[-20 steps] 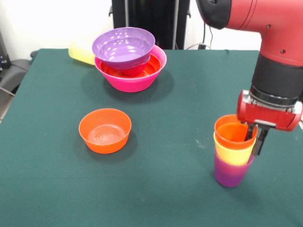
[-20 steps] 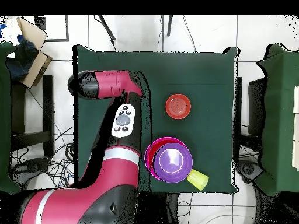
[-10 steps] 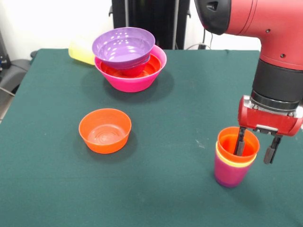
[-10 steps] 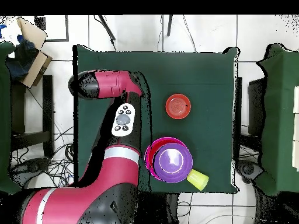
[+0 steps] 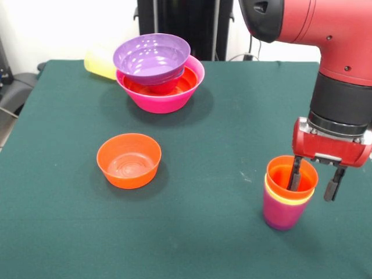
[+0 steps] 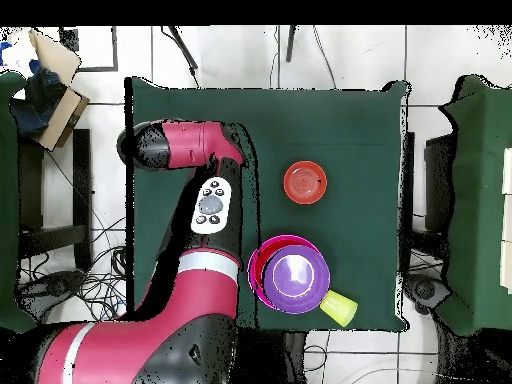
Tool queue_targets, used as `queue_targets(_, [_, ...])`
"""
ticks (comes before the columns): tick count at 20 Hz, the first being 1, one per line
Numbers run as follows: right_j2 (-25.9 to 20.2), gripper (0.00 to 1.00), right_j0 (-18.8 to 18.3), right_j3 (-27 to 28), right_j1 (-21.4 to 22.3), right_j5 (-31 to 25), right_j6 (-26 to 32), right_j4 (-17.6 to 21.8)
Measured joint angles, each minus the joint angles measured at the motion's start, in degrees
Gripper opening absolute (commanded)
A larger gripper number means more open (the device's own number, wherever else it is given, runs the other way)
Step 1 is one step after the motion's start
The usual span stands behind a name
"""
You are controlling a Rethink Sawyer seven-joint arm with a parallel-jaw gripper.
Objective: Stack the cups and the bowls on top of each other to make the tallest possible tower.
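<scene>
Straddling orange cup [image 5: 292, 172] rim — pincer [image 5: 313, 182] parted

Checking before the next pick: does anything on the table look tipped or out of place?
Yes. One yellow cup lies on its side behind the big pink bowl, near the table's edge. The purple bowl sits tilted in the tower.

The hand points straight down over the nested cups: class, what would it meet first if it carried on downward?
The hand is open, with one finger already inside the orange cup and the other outside the rim. Going down, the inner finger would probably meet that cup's bottom first, though its depth is hidden.
</scene>
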State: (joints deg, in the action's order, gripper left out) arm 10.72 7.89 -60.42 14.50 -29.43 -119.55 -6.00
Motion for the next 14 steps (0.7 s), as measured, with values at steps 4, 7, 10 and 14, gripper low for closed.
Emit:
queue_targets(4, [0.0, 1.0, -0.1, 0.3, -0.6, 0.2, 0.0, 0.0])
queue_targets(7, [-0.1, 1.0, -0.4, 0.9, -2.2, 1.2, 0.0, 0.0])
queue_targets(10, [-0.4, 1.0, -0.7, 1.4, -3.3, 3.1, 0.0, 0.0])
queue_targets(14, [-0.6, 1.0, -0.8, 2.2, -3.7, 4.5, 0.0, 0.0])
